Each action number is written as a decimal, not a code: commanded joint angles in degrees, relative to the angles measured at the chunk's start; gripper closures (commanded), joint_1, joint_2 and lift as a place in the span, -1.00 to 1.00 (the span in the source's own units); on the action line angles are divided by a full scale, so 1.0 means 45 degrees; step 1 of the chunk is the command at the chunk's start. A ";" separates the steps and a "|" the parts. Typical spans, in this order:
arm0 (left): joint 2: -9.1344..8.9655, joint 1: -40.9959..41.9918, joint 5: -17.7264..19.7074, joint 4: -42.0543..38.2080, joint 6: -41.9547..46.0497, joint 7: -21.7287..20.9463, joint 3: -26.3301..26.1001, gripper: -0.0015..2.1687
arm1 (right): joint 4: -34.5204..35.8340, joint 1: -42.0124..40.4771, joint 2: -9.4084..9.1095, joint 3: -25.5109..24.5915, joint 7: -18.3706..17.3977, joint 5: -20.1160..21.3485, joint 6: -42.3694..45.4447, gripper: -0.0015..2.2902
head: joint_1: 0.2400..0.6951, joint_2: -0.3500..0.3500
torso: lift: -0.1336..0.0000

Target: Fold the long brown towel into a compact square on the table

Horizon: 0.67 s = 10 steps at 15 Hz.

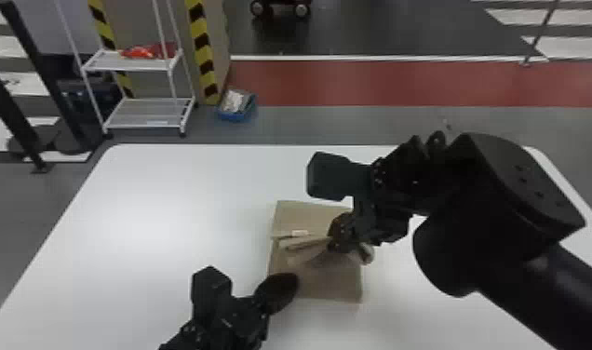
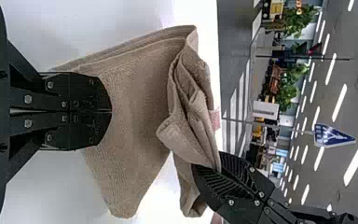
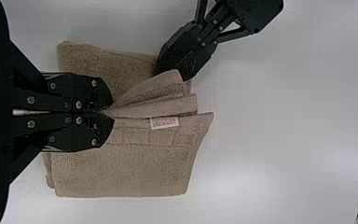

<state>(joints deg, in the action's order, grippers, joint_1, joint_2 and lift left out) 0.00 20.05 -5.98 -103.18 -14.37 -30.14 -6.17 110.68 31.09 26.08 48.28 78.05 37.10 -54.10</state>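
The brown towel (image 1: 323, 279) lies folded on the table, its middle bunched into raised folds. My right gripper (image 1: 335, 242) is over its right part, shut on those gathered folds. In the right wrist view, creases in the towel (image 3: 121, 172) run out from the right gripper (image 3: 107, 112), beside a small label. At the towel's left edge is my left gripper (image 1: 283, 291). The left wrist view has the left gripper (image 2: 109, 111) shut over a flat part of the towel (image 2: 135, 93); no pinched cloth is visible between its fingertips.
The white table (image 1: 146, 223) extends around the towel. My right arm (image 1: 509, 223) reaches across the table's right side. Beyond the far edge stand a white wire rack (image 1: 146, 111) and a blue bin (image 1: 237, 109) on the floor.
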 commanded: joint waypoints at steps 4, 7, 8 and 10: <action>-0.0033 -0.0001 -0.0020 0.0000 -0.0158 0.0038 -0.0036 0.98 | 0.0033 -0.0347 0.0065 0.0266 0.0061 0.0135 0.0038 0.35 | 1.00 0.04 | -0.84; -0.0033 -0.0001 -0.0020 0.0000 -0.0158 0.0038 -0.0075 0.98 | 0.0014 -0.0503 0.0065 0.0462 0.0061 0.0253 0.0038 0.34 | 1.00 0.04 | -0.84; -0.0033 -0.0001 -0.0020 0.0000 -0.0158 0.0038 -0.0095 0.98 | 0.0033 -0.0542 0.0045 0.0540 0.0061 0.0272 0.0038 0.34 | 1.00 0.04 | -0.84; -0.0033 0.0018 -0.0020 0.0000 -0.0158 0.0038 -0.0095 0.98 | -0.0006 -0.0620 -0.0033 0.0598 0.0061 0.0311 -0.0001 0.34 | 1.00 0.04 | -0.84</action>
<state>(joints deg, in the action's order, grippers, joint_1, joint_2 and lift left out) 0.00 20.10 -6.07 -103.18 -15.08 -29.96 -6.57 110.76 28.58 26.18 50.79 78.05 38.34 -53.95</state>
